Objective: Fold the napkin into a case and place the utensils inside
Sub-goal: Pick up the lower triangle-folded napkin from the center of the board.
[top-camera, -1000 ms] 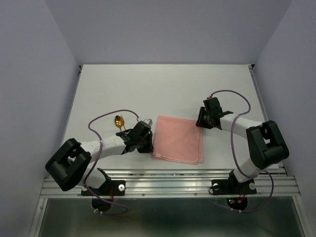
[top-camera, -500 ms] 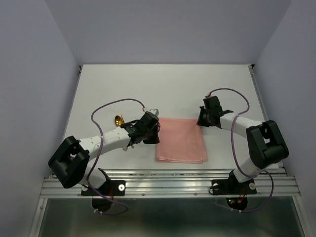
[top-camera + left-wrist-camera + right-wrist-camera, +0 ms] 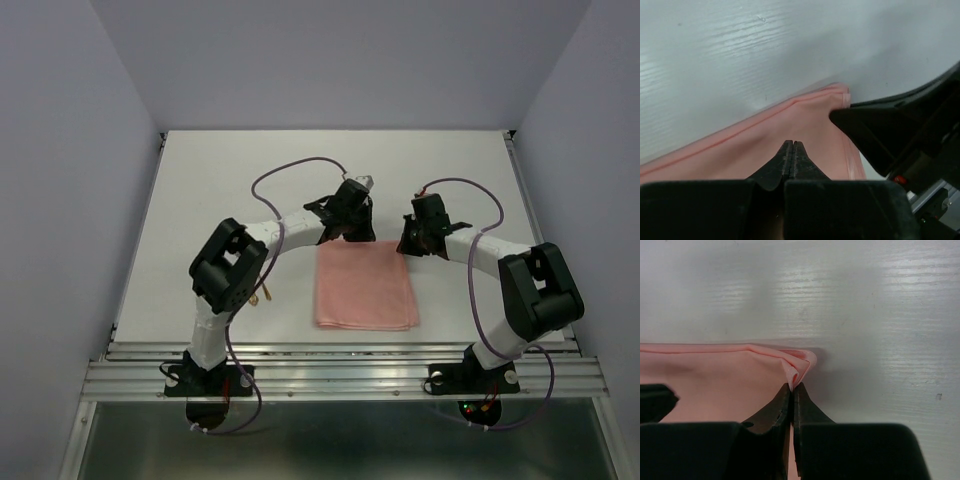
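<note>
2 arms reach in over the white table [image 3: 200,190]. Between them, near the table's front middle, lies the napkin [image 3: 365,290], a salmon-pink rectangle already doubled over, with layered edges showing at its far right corner. By my reckoning it is only partly folded. It looks too wide for a case, so more folds are needed to narrow it, and nothing is tucked inside.

The right gripper [image 3: 407,243] is clamped tight on that far right corner, the cloth puckered up between its tips. The left gripper [image 3: 352,222] sits just beside it over the far edge, jaws pressed fully together with the tips a little above the cloth. Whether any fabric is caught between them I cannot tell.

Of the utensils [image 3: 264,293] I can make out only 2 gold slivers off to the napkin's left, mostly hidden under the left arm. That arm would need to move clear before anything there could be picked up.
</note>
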Robot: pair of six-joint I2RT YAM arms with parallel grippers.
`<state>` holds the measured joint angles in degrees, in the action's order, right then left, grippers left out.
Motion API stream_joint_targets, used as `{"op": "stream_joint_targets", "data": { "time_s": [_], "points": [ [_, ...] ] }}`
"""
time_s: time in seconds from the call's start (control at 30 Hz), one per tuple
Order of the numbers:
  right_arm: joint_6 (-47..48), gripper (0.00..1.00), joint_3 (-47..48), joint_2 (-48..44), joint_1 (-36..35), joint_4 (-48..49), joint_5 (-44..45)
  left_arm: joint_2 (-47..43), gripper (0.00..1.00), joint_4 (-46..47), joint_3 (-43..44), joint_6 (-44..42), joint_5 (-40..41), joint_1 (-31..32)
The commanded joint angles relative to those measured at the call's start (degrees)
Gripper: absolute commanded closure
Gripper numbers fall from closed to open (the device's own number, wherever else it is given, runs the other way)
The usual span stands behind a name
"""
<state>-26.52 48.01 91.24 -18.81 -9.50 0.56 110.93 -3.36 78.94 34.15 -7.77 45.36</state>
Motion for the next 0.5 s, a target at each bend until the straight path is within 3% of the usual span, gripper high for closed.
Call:
{"op": "stream_joint_targets", "data": {
  "time_s": [0.0, 0.47],
  "points": [
    [0.1, 0.99, 1.9, 0.1, 0.3, 2.0, -2.1, 6.9, 1.00, 1.9, 9.2, 2.1, -4.4, 0.3],
    [0.1, 0.99, 2.9, 1.4, 0.3, 2.1, -3.8, 16.2, 1.00, 2.6, 13.9, 3.2, -5.6, 0.3]
  ]
}}
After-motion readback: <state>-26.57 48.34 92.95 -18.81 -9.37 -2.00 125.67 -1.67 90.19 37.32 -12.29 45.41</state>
